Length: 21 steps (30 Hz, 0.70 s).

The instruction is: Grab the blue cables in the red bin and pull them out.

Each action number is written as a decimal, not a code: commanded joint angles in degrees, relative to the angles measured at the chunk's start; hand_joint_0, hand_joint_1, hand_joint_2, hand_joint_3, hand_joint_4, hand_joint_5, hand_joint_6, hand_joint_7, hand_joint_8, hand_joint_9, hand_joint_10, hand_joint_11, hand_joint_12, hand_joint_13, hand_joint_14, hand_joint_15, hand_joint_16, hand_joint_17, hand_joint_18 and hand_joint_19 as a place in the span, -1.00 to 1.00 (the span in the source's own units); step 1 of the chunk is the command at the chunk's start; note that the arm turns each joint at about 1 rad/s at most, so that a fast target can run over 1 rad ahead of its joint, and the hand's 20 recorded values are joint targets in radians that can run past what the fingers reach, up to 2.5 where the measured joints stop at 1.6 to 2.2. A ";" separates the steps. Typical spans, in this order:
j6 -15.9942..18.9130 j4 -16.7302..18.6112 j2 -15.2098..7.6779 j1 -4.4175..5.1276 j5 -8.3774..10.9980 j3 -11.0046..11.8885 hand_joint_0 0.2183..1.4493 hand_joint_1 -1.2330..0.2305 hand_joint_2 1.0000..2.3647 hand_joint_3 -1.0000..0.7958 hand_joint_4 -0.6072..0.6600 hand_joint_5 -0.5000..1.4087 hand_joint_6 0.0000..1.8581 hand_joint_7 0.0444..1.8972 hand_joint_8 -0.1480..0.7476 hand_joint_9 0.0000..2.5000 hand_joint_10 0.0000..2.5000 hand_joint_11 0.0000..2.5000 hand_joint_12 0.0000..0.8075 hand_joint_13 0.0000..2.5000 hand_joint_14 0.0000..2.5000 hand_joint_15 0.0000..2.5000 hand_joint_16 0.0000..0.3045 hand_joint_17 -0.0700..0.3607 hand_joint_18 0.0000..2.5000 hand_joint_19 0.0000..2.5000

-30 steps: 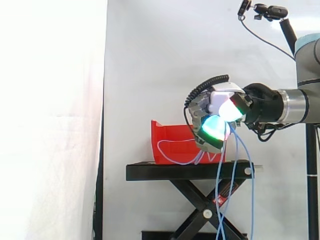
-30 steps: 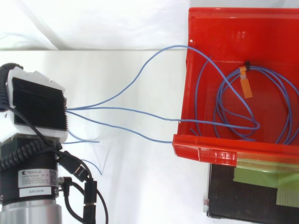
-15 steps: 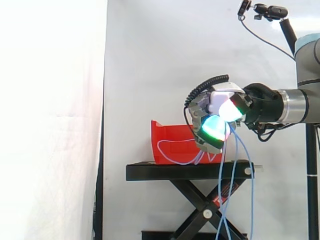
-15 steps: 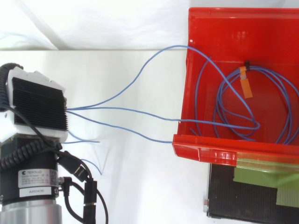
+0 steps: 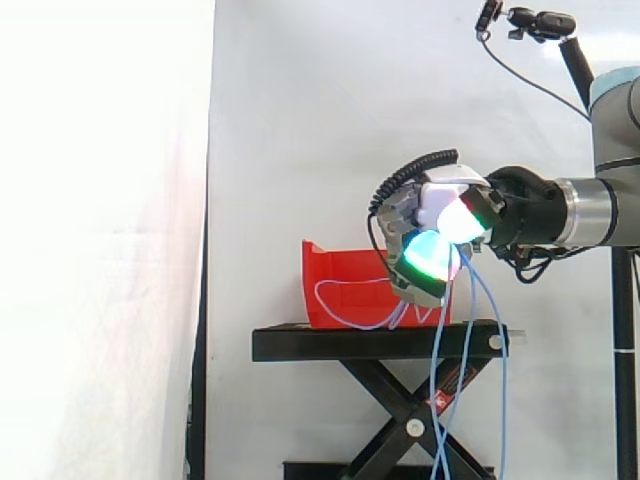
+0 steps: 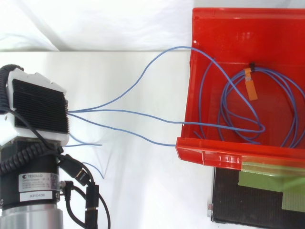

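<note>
Hand round three cable strands; one red bin.

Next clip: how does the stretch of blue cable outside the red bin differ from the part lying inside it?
The outside stretch of the blue cables runs as separate strands from the red bin to the hand, whose fingers curl round it; the inside part lies in overlapping loops. The inside part carries an orange tag; the outside stretch shows none. Both are thin and blue.
</note>
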 commanded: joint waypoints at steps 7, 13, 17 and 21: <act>0.00 0.00 -0.09 0.00 0.00 0.00 0.29 -0.80 -0.98 -0.68 0.18 0.40 0.25 -0.66 0.04 -0.07 -0.32 0.15 -0.09 -0.20 1.00 -0.47 -0.69 -0.19 0.00 -0.18; 0.00 0.00 0.00 0.00 0.09 0.00 0.29 -0.80 -0.98 -0.67 0.19 0.40 0.26 -0.67 0.05 -0.06 -0.33 0.14 -0.09 -0.19 1.00 -0.47 -0.69 -0.18 0.01 -0.18; 0.00 0.00 0.00 0.00 0.09 0.00 0.29 -0.80 -0.98 -0.66 0.18 0.41 0.26 -0.66 0.06 -0.06 -0.33 0.14 -0.09 -0.18 1.00 -0.48 -0.69 -0.18 0.01 -0.18; 0.00 0.00 0.00 0.00 0.09 0.00 0.29 -0.80 -0.98 -0.66 0.18 0.41 0.26 -0.66 0.04 -0.06 -0.33 0.13 -0.09 -0.18 1.00 -0.46 -0.69 -0.18 0.01 -0.18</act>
